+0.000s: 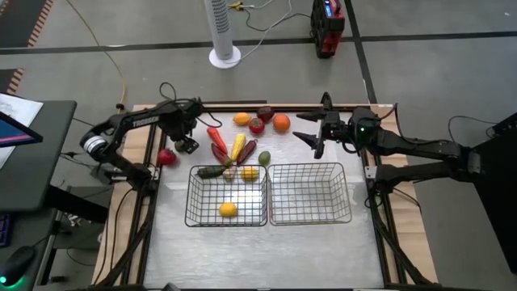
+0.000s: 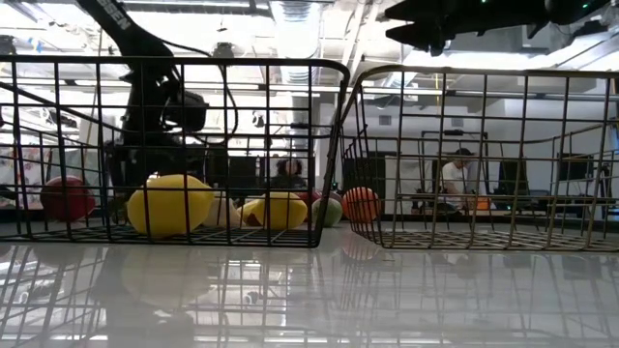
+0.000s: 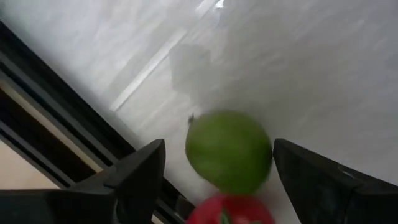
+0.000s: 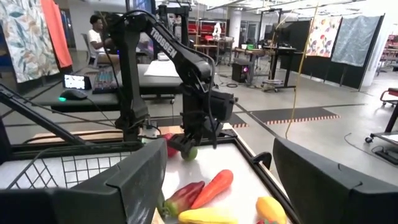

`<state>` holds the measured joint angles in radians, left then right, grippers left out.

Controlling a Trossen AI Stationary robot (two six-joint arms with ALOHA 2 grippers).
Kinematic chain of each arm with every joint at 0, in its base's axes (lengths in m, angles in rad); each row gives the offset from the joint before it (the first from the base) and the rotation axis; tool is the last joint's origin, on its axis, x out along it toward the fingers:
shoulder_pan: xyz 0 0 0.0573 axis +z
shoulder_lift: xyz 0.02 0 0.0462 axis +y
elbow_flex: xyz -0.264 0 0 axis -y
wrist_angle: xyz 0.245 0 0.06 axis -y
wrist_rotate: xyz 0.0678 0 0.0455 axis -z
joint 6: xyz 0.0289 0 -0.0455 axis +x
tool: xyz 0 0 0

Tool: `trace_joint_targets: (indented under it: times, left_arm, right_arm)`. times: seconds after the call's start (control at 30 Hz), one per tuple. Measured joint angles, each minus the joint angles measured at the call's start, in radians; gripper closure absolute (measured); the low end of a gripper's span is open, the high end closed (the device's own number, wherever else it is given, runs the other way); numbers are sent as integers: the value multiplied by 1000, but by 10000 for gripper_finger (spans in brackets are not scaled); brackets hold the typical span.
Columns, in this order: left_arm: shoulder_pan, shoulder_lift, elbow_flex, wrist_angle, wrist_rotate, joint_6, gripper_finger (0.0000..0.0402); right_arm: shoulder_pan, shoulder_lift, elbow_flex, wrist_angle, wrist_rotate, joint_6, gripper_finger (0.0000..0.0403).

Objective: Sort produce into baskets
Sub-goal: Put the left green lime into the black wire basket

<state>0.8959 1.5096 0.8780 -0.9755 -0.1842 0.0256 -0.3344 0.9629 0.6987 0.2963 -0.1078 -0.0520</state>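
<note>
Our left gripper hangs low at the worktop's left edge, fingers spread wide around a green round fruit that touches a red one. It looks light, hard and smooth, likely to roll, so we judge a grip across its middle best. Our right gripper waits open above the far side.

2 black jointed arms, white TROSSEN lettering, loose black cables, green LED.

Glossy white table mirrors thin grey wire-mesh metal baskets. Smooth, shiny plastic-looking green fruit. Matt black claw fingers. Pale wood table edge.
</note>
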Motion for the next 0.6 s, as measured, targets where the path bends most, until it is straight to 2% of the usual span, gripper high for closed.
trace_joint_targets:
  times: [0.33,0.6]
  left_arm:
    - [0,88,0,-40,-5,42,117]
    - [-2,99,0,-37,-14,58,173]
  right_arm:
    - [1,0,0,-6,0,19,83]
    - [0,0,0,-10,0,19,83]
